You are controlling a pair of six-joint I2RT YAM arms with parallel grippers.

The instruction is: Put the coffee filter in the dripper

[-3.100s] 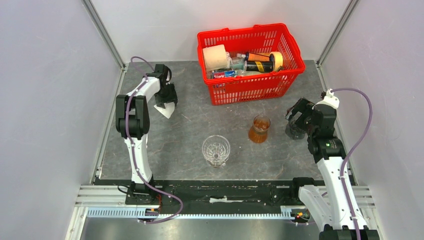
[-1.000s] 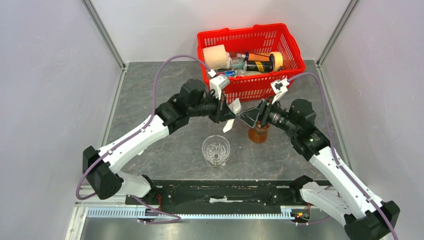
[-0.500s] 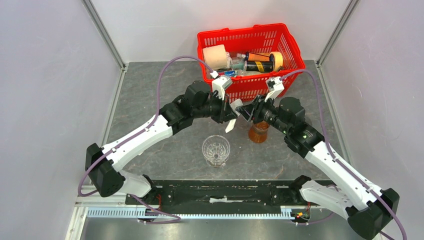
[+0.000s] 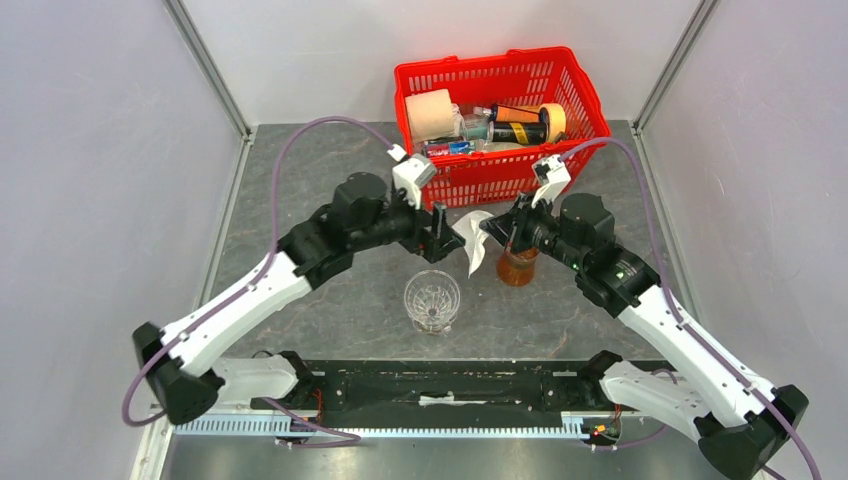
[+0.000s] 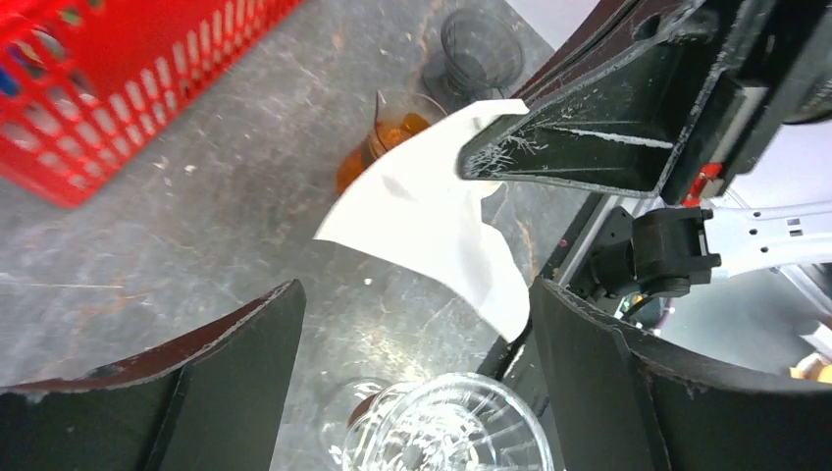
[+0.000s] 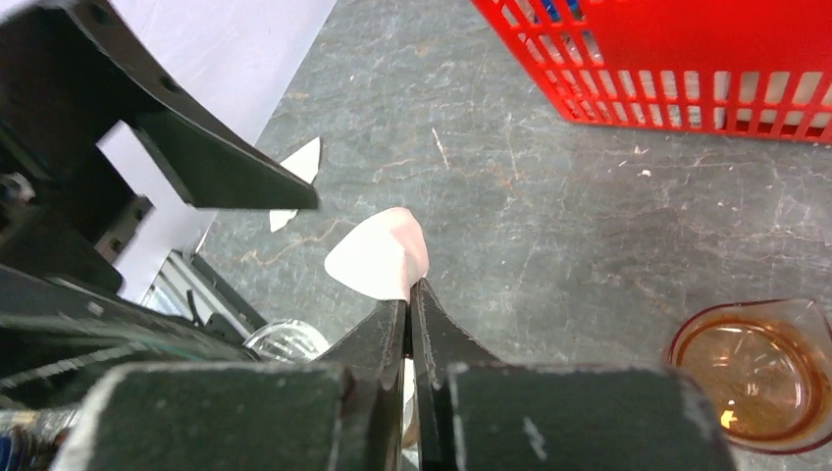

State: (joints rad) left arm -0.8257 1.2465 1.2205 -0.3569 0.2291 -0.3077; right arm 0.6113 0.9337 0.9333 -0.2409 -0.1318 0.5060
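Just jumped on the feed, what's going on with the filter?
The right gripper is shut on the coffee filter, holding it in the air. The left gripper is open beside it, gripping nothing. The dripper stands on the table close by, with no filter in it yet.

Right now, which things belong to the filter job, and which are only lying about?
For the job: coffee filter, dripper.
Lying about: red basket with its contents, tumbler of brown liquid, dark cup.
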